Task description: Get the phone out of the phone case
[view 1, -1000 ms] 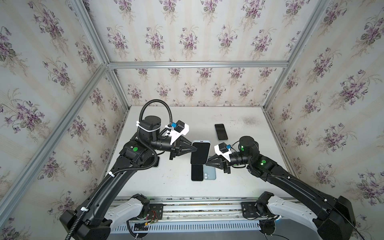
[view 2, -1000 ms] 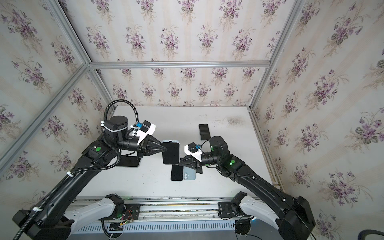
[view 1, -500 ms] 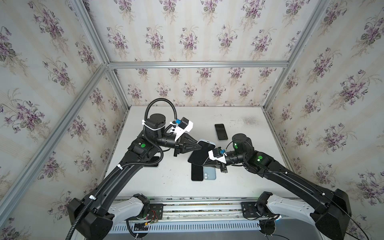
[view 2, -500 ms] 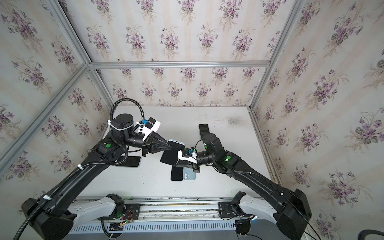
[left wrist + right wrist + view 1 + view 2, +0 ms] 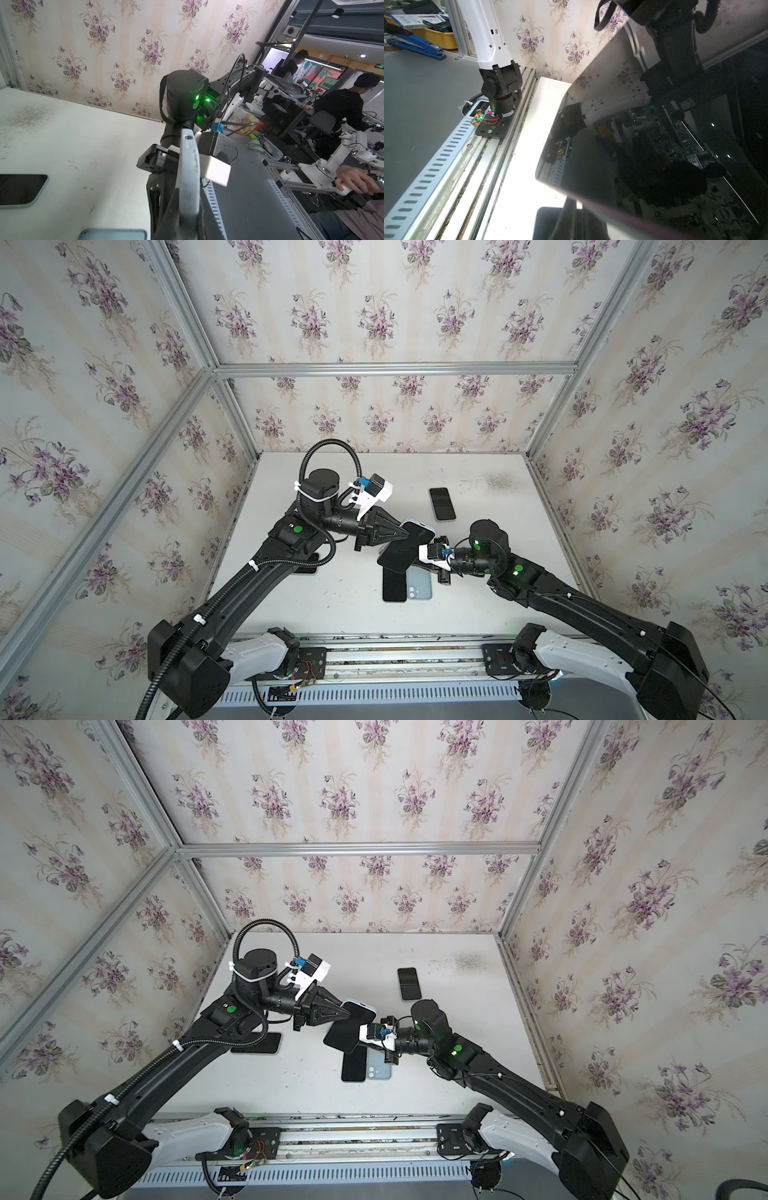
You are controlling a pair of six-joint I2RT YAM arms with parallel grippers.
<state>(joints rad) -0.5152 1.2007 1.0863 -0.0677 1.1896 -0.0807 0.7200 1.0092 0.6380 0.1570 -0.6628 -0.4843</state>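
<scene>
Left gripper (image 5: 406, 533) pinching phone case (image 5: 188, 172) near its far end | right gripper (image 5: 420, 552) pressed together on phone (image 5: 401, 549) side edge, facing it | phone aloft over bench (image 5: 332, 601), tilted, long axis crosswise between both grippers | both arms equally near

The left arm (image 5: 249, 585) is stretched forward and inward, and the left gripper (image 5: 402, 533) is pointed rightward, its jaws clamped on the far edge of the raised phone (image 5: 405, 547). The right arm (image 5: 582, 605) is reached inward from the opposite side, the right gripper (image 5: 417, 554) turned leftward and closed on the phone's near side. The grippers are set almost tip to tip.
</scene>
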